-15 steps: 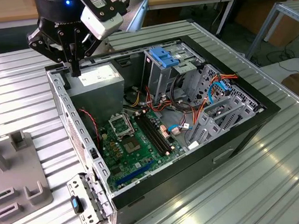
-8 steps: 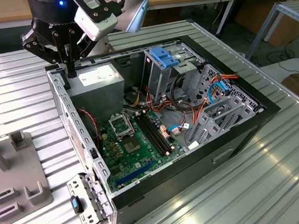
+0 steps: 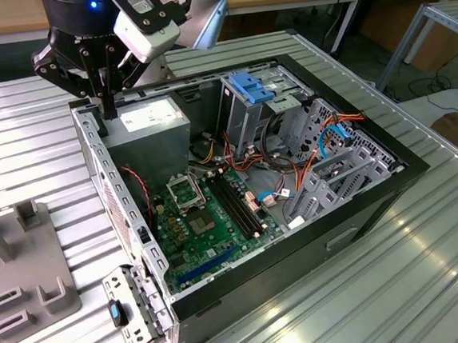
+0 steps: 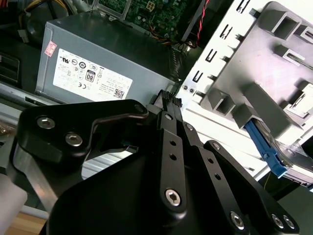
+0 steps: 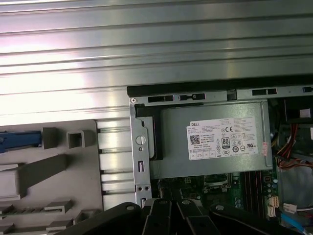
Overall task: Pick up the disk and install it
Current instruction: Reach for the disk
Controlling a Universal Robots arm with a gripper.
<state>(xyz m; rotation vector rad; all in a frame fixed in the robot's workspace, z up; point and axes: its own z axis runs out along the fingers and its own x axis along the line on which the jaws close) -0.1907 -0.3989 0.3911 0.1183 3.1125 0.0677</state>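
One end effector point(image 3: 108, 110), fingers together and empty, beside the power supply point(image 3: 154, 118), should open before approaching the disk point(image 4: 266, 152).

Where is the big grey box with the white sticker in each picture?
Exterior view: the power supply sits in a corner of the open case, toward the exterior view's left.
Second wrist view: the power supply lies beside the case's white slotted wall, sticker showing.
First wrist view: the power supply sits in the case corner, sticker showing.
Shared landmark: the grey fixture plate just outside the case.
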